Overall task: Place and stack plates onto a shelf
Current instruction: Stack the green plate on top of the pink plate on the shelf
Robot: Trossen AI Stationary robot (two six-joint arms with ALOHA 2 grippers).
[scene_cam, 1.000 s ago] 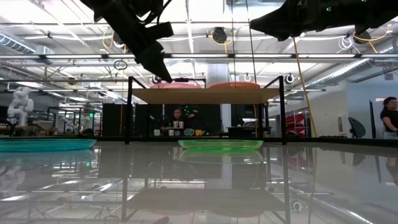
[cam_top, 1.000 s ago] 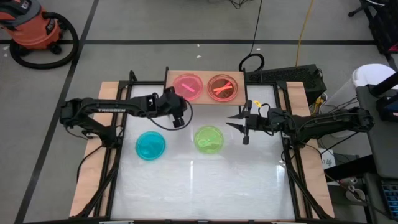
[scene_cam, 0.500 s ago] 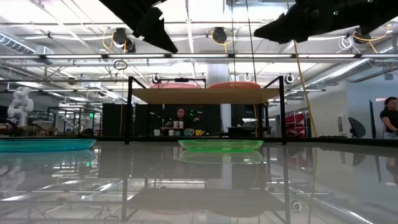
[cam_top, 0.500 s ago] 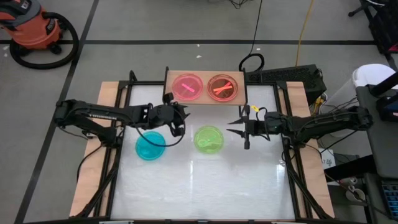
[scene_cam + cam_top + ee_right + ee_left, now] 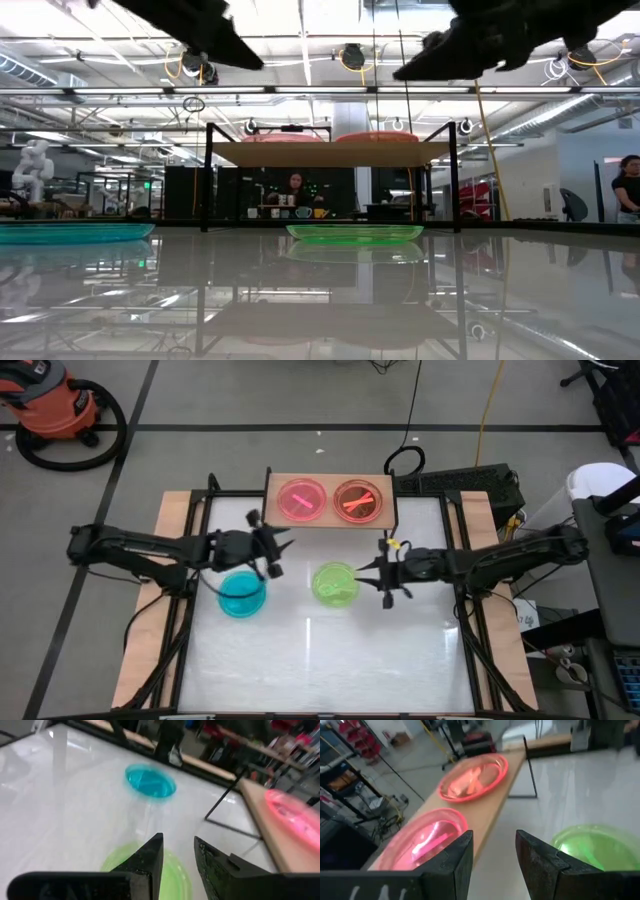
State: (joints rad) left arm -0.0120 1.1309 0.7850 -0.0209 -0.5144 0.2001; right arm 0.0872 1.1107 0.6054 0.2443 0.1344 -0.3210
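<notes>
The shelf (image 5: 330,500) stands at the table's far edge. It carries a pink plate (image 5: 302,500) and an orange plate (image 5: 358,500) side by side. A blue plate (image 5: 241,593) and a green plate (image 5: 336,583) lie flat on the white table. My left gripper (image 5: 274,555) hovers open and empty just past the blue plate's far right rim. Its wrist view shows the pink plate (image 5: 427,842), the orange plate (image 5: 472,777) and the green plate (image 5: 592,847) ahead. My right gripper (image 5: 378,582) is open and empty, close to the green plate's right rim, with that plate (image 5: 150,870) under its fingers.
Long wooden planks (image 5: 150,630) and black frame rails run along the table's left and right sides. The near half of the table top (image 5: 320,660) is bare. In the low view the shelf board (image 5: 330,152) sits on thin black legs above the green plate (image 5: 355,233). People show in the room behind.
My left gripper has risen and still hangs by the blue plate. My right gripper has moved left and slightly nearer, closing on the green plate. No plate has moved.
</notes>
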